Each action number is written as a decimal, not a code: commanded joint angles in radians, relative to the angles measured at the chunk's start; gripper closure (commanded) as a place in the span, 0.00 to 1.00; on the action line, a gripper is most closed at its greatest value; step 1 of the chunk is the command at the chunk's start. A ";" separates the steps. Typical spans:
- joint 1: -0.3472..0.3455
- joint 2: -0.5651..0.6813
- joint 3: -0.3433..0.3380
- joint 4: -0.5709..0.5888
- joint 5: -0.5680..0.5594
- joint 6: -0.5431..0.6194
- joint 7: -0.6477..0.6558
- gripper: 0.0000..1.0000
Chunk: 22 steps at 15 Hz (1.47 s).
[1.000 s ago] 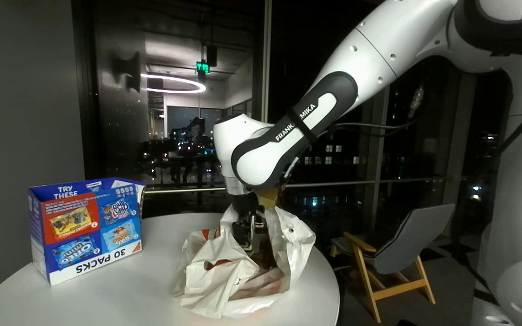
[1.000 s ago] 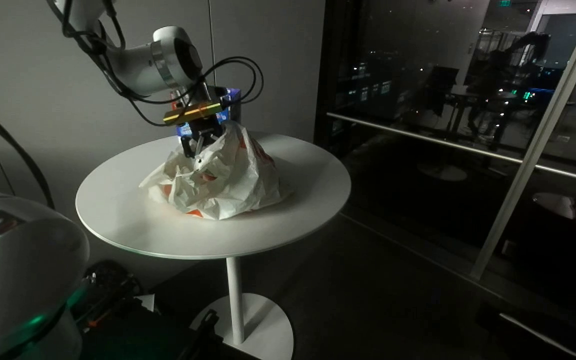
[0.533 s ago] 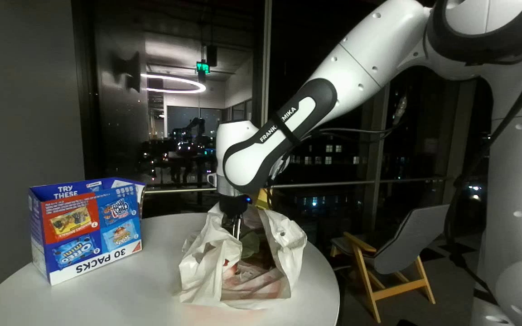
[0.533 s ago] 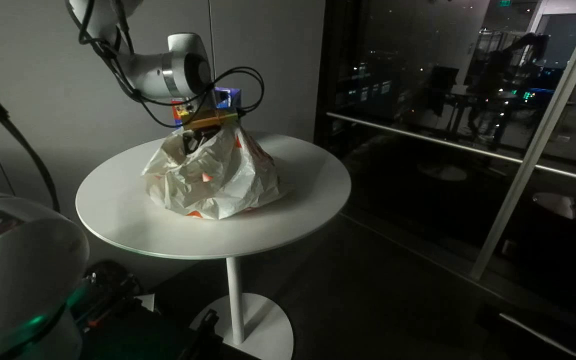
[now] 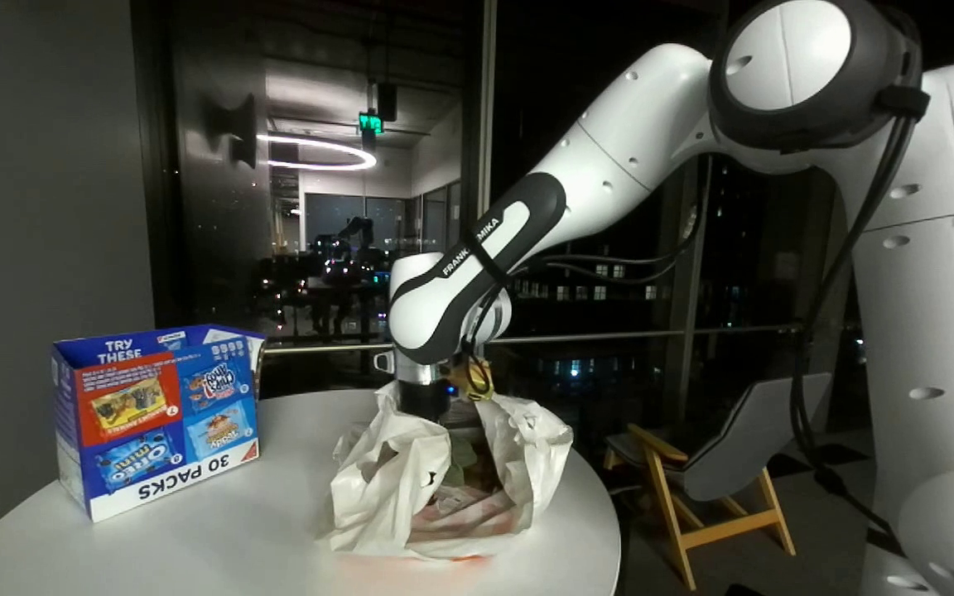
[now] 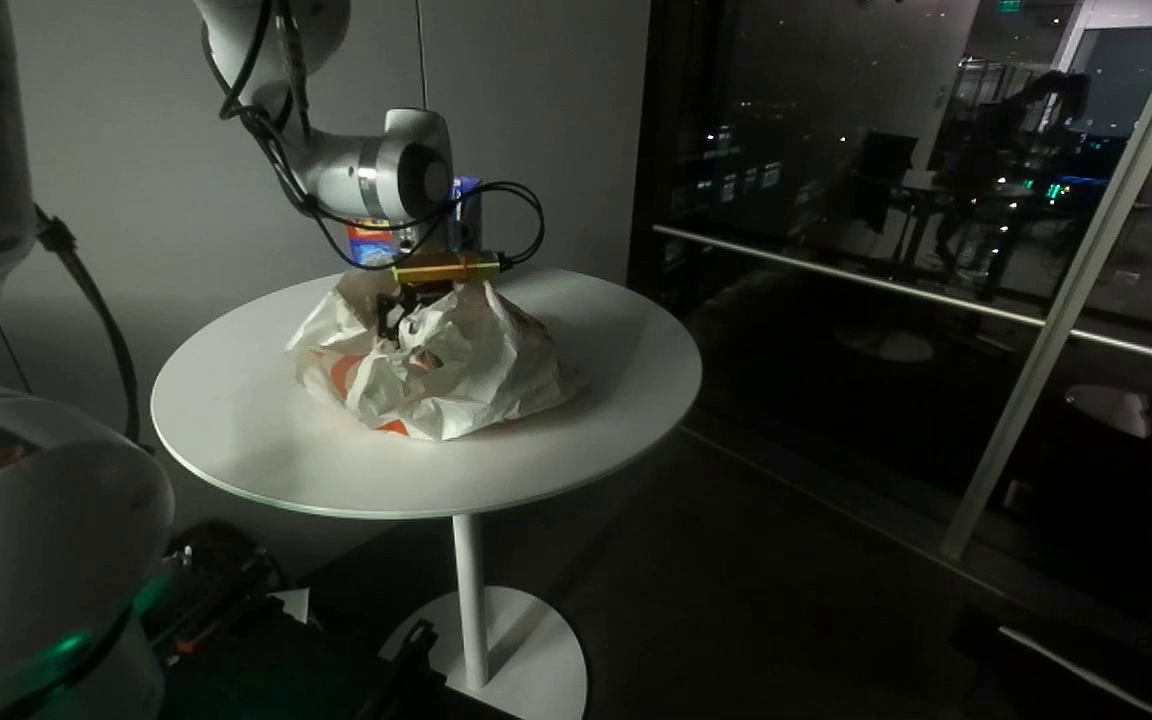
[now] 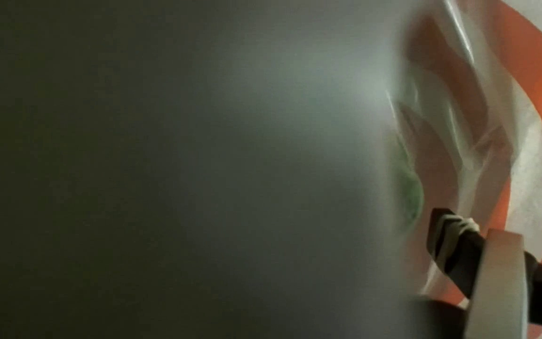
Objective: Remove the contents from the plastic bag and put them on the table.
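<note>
The white plastic bag (image 5: 386, 505) with orange print slumps on the round white table (image 5: 262, 530), its mouth gaping in an exterior view. Down in that mouth is my gripper (image 6: 410, 314), fingers mostly hidden by crumpled plastic. Part of the contents shows inside as a rounded green thing (image 5: 462, 459), whose edge also appears in the wrist view (image 7: 411, 193); other contents are hidden. A blurred dark grey-green surface covers most of the wrist view. At its right, one dark finger (image 7: 457, 252) stands apart with nothing gripped against it; the opposite finger is hidden. The jaws look open.
A blue printed cardboard box (image 5: 154, 422) stands on the table beside the bag, behind the arm in an exterior view. Cables (image 6: 526, 215) loop from the wrist. A grey chair (image 5: 742, 439) is beyond the table, near the window rail (image 6: 836, 275).
My gripper has moved down into the bag's mouth and shifted slightly sideways. The bag's loose near flap has lifted and folded back, uncovering the green thing inside. The box has not moved.
</note>
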 commanded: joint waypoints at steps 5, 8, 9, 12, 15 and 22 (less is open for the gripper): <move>-0.039 0.046 0.048 0.071 0.134 -0.076 -0.219 0.32; -0.046 0.042 0.041 0.071 0.168 -0.088 -0.245 0.56; -0.048 0.042 0.038 0.072 0.174 -0.092 -0.243 0.63; -0.053 0.040 0.033 0.076 0.188 -0.114 -0.232 0.86; -0.057 0.030 0.031 0.086 0.209 -0.170 -0.215 1.00; -0.047 -0.088 0.012 0.084 0.194 -0.435 -0.116 0.97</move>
